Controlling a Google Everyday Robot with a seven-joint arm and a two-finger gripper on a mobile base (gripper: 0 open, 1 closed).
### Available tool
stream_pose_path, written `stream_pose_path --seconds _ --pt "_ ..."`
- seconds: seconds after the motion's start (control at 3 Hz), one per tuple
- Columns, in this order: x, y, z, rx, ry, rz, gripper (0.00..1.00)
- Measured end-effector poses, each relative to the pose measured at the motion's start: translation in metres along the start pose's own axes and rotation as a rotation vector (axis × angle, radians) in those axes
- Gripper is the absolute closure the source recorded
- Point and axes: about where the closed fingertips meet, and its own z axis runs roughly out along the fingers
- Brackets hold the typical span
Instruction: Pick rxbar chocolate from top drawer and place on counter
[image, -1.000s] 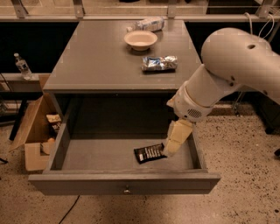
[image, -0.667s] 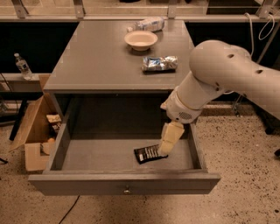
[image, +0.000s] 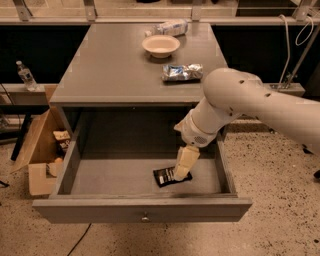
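1 cam | high front, looks down | mid-range | gripper (image: 181, 173) in top drawer (image: 100, 209)

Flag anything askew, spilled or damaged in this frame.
A bottle lies toppled at the back of the counter; the rxbar chocolate sits skewed in the top drawer, the claw at its right end. Nothing spilled.

Rounded white arm (image: 250, 100) carries a cream end effector (image: 181, 171) in the top drawer (image: 145, 209).

One end effector (image: 181, 171) in drawer (image: 100, 209), one bar (image: 163, 176), one bowl (image: 160, 45)
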Motion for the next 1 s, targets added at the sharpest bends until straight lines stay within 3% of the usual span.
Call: stream_pose_path --seconds 0.33,1.0 --pt "0.011 -0.011 0.050 0.001 -0.035 -0.010 0.00" --pt "0.016 -0.015 0.064 -0.004 -0.022 -0.021 0.00"
